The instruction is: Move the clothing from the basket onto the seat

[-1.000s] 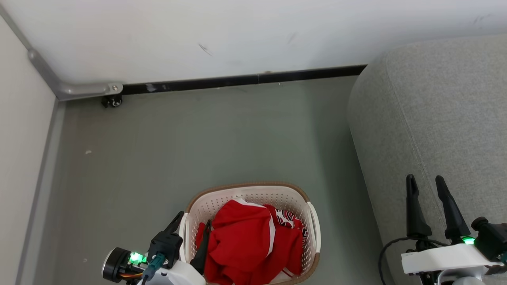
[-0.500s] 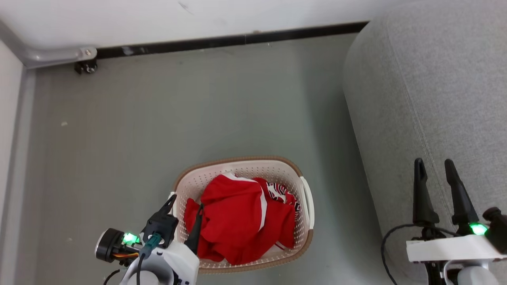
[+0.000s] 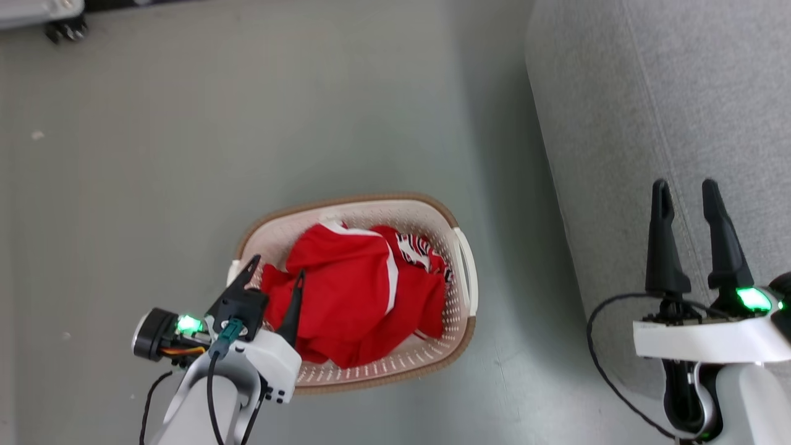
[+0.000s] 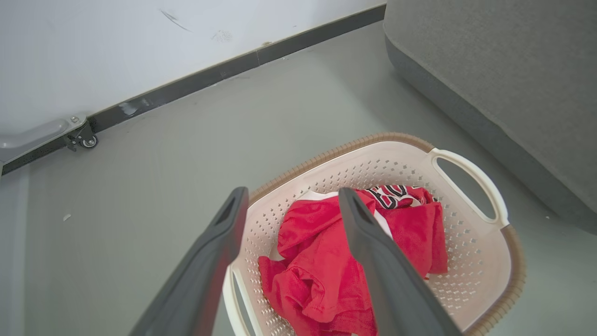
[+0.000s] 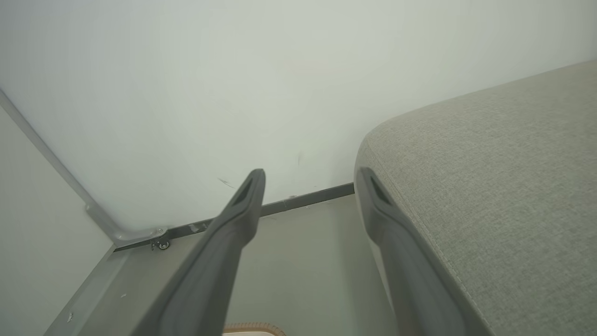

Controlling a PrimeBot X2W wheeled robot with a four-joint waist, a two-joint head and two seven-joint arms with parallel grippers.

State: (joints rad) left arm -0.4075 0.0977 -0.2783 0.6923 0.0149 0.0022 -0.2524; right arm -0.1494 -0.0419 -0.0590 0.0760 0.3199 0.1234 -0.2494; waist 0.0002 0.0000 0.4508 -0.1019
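Head view, near to far: the left gripper (image 3: 279, 264) sits at 7 o'clock in the frame, its jaws spread wide with nothing between them. One finger is over the 9 o'clock rim of the basket (image 3: 395, 366) and the other over the clothing (image 3: 352, 290); whether it touches the cloth I cannot tell. The right gripper (image 3: 685, 183) stands at 4 o'clock, jaws likewise apart and empty, above the edge of the seat (image 3: 680, 93). The clothing, a red heap with white bands and black-and-white lettering at its 1 o'clock, lies inside the basket, which rests on the floor (image 3: 185, 154). The seat lies at the basket's 3 o'clock, a strip of floor between them. A caster (image 3: 65, 29) shows at 11 o'clock, farthest off.
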